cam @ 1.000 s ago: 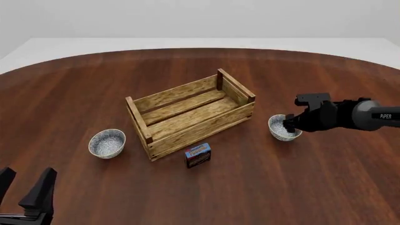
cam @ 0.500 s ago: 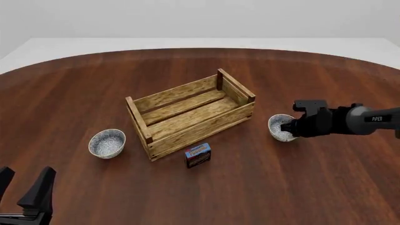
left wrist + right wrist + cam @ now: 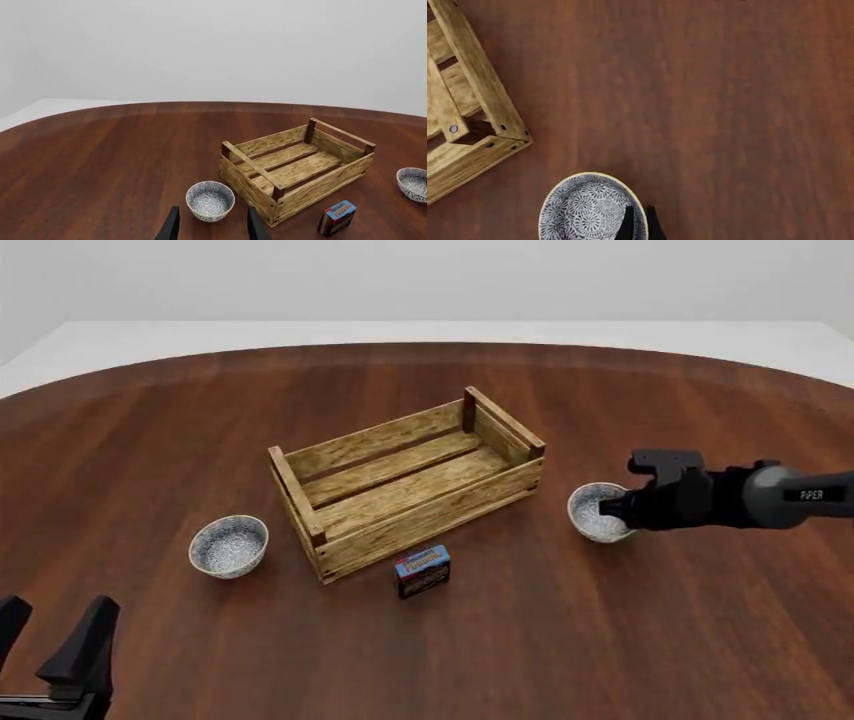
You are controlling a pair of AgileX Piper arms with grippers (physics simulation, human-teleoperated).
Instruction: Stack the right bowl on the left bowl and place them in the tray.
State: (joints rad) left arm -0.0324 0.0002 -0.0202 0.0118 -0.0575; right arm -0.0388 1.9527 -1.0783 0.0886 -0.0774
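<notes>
The right bowl (image 3: 594,512), white with a blue-grey speckle, is just right of the tray (image 3: 407,480), a light-wood slatted crate. My right gripper (image 3: 619,508) is shut on that bowl's right rim. In the right wrist view one thin finger is inside the rim of the right bowl (image 3: 587,210) and the other outside it, at the right gripper (image 3: 639,227). The matching left bowl (image 3: 228,545) rests on the table left of the tray. My left gripper (image 3: 54,645) is open at the near left corner, well short of the left bowl (image 3: 210,200), which shows ahead of the left gripper (image 3: 213,229).
A small blue-and-red carton (image 3: 422,572) stands just in front of the tray's near side and also shows as the carton (image 3: 337,218) in the left wrist view. The tray (image 3: 297,170) holds nothing. The dark wooden table (image 3: 441,660) stretches wide around everything.
The right gripper dropped a little, closed on the right bowl's rim, and bowl and gripper shifted slightly towards the tray. The left arm has stayed still.
</notes>
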